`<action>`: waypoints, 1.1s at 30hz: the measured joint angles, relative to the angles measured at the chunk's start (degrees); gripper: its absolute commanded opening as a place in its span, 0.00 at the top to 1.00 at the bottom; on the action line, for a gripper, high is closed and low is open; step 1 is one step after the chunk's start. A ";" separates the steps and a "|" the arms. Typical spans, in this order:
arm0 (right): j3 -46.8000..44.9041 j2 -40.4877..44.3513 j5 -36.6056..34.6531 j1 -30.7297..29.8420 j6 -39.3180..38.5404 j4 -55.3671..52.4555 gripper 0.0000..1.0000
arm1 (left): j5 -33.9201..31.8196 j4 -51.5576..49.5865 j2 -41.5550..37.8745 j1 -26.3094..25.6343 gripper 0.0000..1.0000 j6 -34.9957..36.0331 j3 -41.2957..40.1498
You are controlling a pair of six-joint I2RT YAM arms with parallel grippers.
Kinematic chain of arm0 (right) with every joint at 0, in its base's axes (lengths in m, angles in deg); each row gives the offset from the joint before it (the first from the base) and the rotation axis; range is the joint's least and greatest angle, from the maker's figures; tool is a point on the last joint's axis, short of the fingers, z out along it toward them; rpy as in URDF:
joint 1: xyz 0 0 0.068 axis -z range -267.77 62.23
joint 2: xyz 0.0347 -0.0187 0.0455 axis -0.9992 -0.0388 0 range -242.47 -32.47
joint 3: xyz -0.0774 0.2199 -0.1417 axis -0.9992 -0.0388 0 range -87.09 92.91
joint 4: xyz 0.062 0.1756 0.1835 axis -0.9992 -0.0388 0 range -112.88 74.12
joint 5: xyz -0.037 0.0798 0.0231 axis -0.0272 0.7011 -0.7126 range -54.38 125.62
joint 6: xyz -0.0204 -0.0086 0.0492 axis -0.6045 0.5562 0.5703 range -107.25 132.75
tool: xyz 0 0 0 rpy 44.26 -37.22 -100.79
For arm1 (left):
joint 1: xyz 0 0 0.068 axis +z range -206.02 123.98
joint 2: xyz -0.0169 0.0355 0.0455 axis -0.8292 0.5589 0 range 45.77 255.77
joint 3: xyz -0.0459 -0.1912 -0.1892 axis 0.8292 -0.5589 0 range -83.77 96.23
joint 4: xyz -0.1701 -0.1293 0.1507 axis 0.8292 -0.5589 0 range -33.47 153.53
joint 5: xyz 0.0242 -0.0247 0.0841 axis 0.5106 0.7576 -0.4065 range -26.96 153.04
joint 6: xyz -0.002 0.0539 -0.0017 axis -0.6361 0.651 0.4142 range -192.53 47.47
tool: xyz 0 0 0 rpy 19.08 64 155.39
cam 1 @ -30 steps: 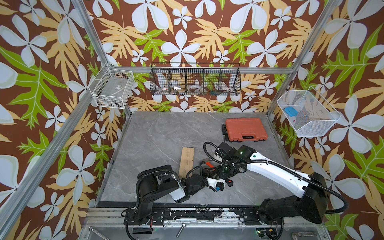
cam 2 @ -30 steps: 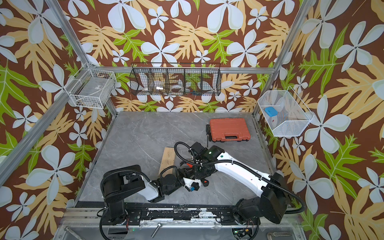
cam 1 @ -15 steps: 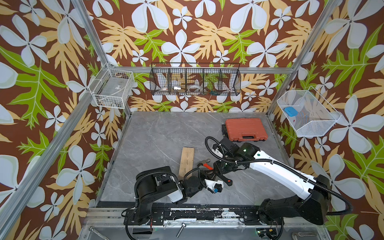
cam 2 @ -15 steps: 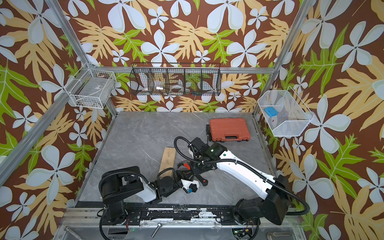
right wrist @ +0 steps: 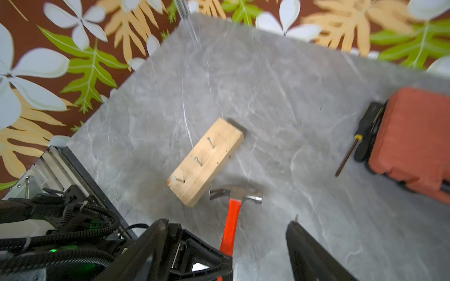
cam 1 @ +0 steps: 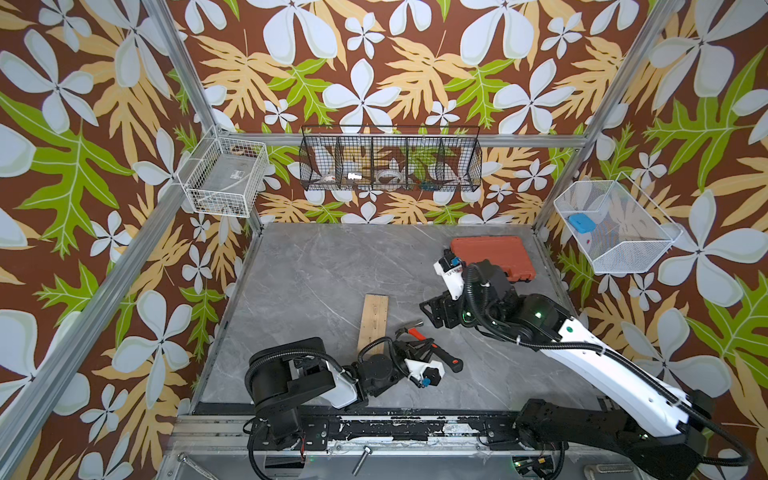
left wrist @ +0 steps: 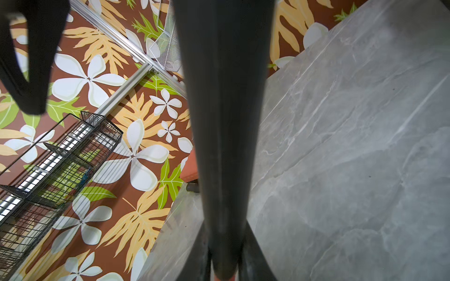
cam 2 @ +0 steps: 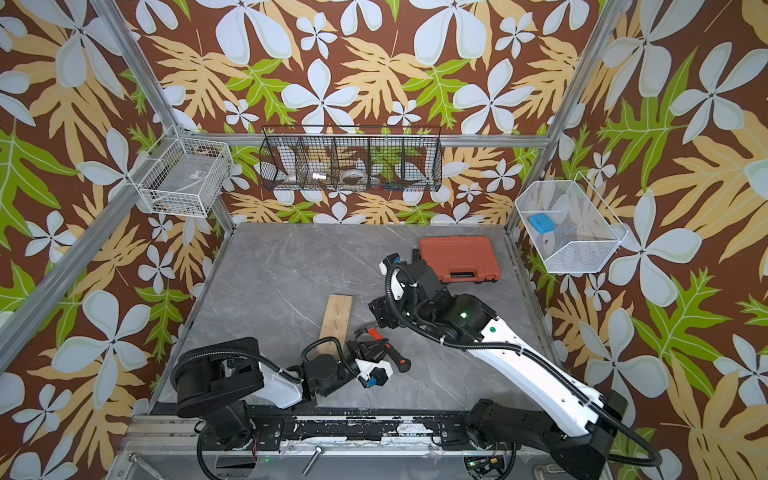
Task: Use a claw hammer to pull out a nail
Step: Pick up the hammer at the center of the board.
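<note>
Right wrist view is showing the claw hammer (right wrist: 233, 214) held up off the table (right wrist: 292, 97), head just beside the wooden block (right wrist: 207, 160). Left gripper (cam 1: 419, 352) is clamping its handle, likely for leverage; right gripper (right wrist: 227, 222) is standing open, empty.

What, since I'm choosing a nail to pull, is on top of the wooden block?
Three nails stick out in a row on the wooden block, among small empty holes. How deep each is driven cannot be seen.

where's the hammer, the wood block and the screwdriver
claw hammer (right wrist: 231, 216): right wrist view, red shaft
wooden block (right wrist: 209, 158): right wrist view, top face
screwdriver (right wrist: 370, 118): right wrist view, black handle
</note>
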 measured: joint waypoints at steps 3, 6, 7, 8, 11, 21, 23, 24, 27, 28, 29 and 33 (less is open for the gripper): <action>-1.49 4.87 -1.38 0.00 -4.72 3.26 0.24 | 1.66 -2.71 -2.05 -0.02 1.00 -2.36 0.09; -3.19 8.48 -1.57 0.02 -8.76 5.51 0.27 | 3.41 -5.73 -4.52 0.20 1.00 -5.20 0.42; -3.58 9.33 -1.55 0.02 -10.10 5.77 0.28 | 4.44 -6.47 -5.42 0.50 1.00 -6.32 0.44; -3.82 9.84 -1.53 0.02 -11.04 5.97 0.28 | 5.68 -7.10 -6.21 0.94 1.00 -7.34 0.44; -4.46 11.23 -0.85 0.02 -14.64 6.25 0.29 | 7.87 -8.24 -8.66 2.67 1.00 -11.28 0.09; -1.99 12.87 9.86 0.02 -26.95 3.10 0.31 | 18.38 -13.86 -16.87 8.04 1.00 -22.14 -0.87; -1.49 12.52 11.72 0.02 -28.79 1.81 0.29 | 20.55 -15.56 -18.23 8.94 1.00 -23.76 -0.74; -1.73 12.66 12.83 0.02 -29.86 1.01 0.28 | 21.77 -16.37 -18.91 9.44 1.00 -24.76 -0.74; -3.34 13.55 16.15 0.02 -33.00 -0.76 0.27 | 25.46 -18.75 -20.41 10.93 1.00 -26.95 -0.63; -3.63 13.66 17.14 0.04 -33.86 -1.42 0.26 | 26.18 -19.28 -20.76 11.23 1.00 -27.65 -0.61; -3.80 13.64 18.32 0.02 -34.82 -1.99 0.26 | 27.30 -20.04 -21.16 11.47 1.00 -28.17 -0.50; -3.89 12.83 21.84 0.02 -37.33 -3.67 0.27 | 30.32 -22.62 -22.18 11.82 1.00 -30.14 0.46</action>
